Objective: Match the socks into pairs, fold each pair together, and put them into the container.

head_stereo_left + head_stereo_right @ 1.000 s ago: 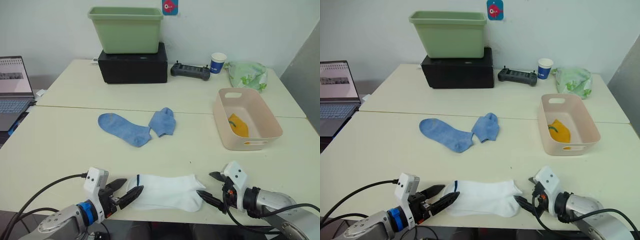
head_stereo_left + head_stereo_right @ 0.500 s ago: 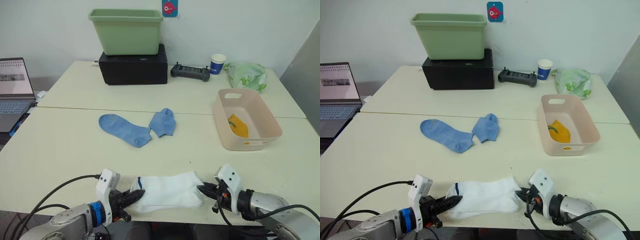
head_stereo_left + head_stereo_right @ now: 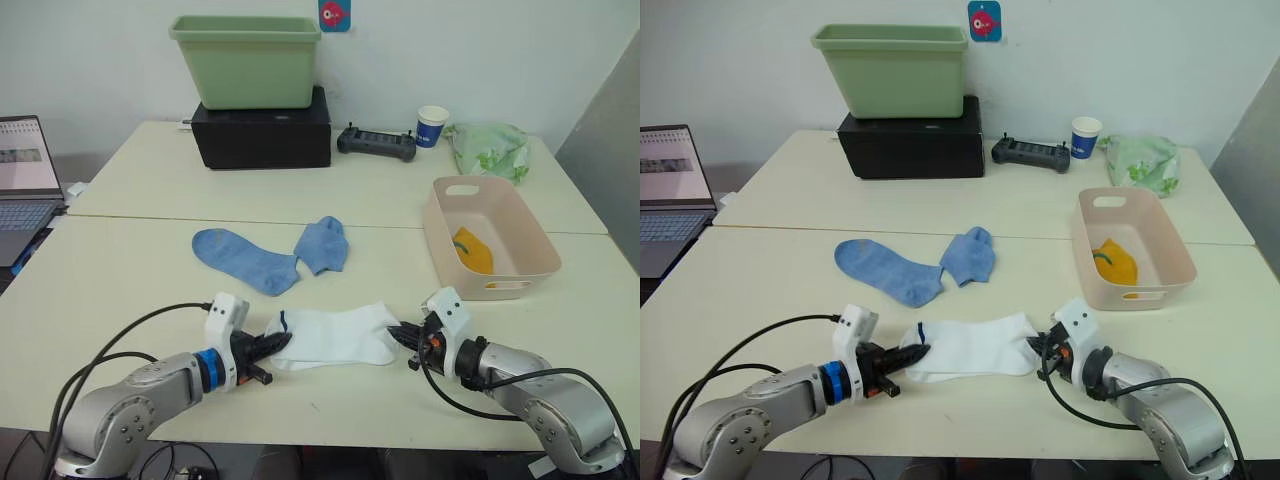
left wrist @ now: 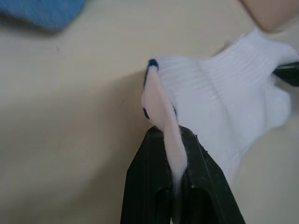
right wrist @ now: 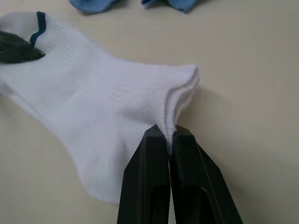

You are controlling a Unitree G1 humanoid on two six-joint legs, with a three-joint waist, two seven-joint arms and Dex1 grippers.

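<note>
Pinching the white socks (image 3: 335, 335) at both ends, left hand (image 3: 268, 347) on the cuff, right hand (image 3: 405, 337) on the toe; next I let them go, leaving them flat on the table.

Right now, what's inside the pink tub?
The pink tub holds a mustard-yellow sock bundle lying on its floor, against the left wall, toward the near end. The near wall hides the strip of floor just behind it, so anything lying there cannot be seen.

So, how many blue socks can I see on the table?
2: one blue sock lies flat mid-table; the other blue sock lies folded to its right, their ends touching. None seems hidden.
</note>
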